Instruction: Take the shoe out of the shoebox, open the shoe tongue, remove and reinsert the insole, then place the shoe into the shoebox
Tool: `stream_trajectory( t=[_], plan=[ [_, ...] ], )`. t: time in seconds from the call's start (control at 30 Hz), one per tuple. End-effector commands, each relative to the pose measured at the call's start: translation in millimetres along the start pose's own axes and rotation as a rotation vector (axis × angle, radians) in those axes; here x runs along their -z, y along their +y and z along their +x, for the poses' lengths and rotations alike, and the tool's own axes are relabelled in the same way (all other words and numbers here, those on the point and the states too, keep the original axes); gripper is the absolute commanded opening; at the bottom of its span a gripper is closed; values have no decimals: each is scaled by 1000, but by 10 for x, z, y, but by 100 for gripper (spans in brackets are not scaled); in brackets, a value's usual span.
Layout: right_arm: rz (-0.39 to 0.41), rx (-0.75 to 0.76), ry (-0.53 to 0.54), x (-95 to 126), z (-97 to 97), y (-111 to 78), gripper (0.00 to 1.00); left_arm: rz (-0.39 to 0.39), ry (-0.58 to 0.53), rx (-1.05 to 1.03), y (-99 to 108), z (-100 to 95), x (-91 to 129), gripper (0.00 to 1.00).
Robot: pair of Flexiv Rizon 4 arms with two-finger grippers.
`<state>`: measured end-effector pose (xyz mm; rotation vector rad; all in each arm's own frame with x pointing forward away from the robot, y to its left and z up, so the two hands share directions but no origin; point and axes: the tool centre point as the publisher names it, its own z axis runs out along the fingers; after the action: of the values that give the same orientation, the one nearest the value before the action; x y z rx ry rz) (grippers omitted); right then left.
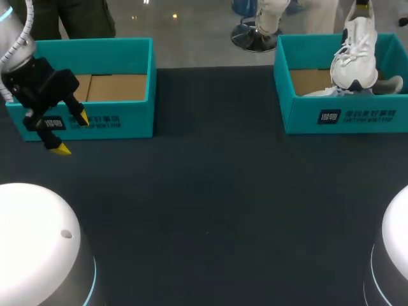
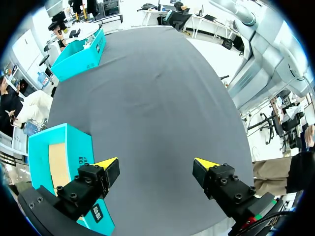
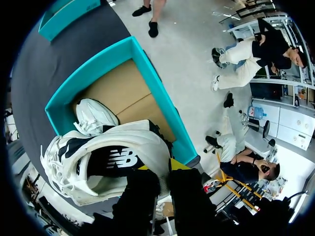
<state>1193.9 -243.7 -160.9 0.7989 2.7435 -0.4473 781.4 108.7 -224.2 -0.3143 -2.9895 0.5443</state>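
1. Your left gripper (image 1: 71, 133) hangs at the far-left of the table (image 1: 210, 191), just in front of the left shoebox (image 1: 121, 121). Its yellow-tipped fingers are spread wide and hold nothing.
2. In the left wrist view, that gripper (image 2: 155, 167) has only dark tabletop between its fingers. The left shoebox (image 2: 69, 142) sits beside one finger.
3. Your right gripper (image 3: 160, 169) has its fingers drawn close together, pinching the rim of the white shoe (image 3: 113, 157) at its opening.
4. The shoe (image 1: 354, 54) stands on end in the right shoebox (image 1: 344, 118) at the far right of the table. It rises well above the box walls with its laces hanging loose. You cannot tell whether its lower end touches the box floor.
5. A second shoe (image 3: 93, 115), also white, lies on the cardboard floor of the right shoebox (image 3: 157, 83), beyond the held one.
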Motion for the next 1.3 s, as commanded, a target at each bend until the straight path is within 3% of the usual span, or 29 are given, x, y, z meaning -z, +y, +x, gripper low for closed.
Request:
stream_trajectory(
  t=[0.03, 0.47, 0.93, 1.3],
  plan=[
    [8, 1, 24, 21, -59, 23, 0, -2, 0, 0, 4, 7, 2, 100],
    [8, 1, 24, 21, -59, 23, 0, -2, 0, 0, 4, 7, 2, 100],
    [81, -385, 72, 139, -59, 75, 0, -2, 0, 0, 4, 7, 2, 100],
    [134, -720, 143, 130, 0, -114, 0, -2, 0, 0, 4, 7, 2, 100]
  ],
)
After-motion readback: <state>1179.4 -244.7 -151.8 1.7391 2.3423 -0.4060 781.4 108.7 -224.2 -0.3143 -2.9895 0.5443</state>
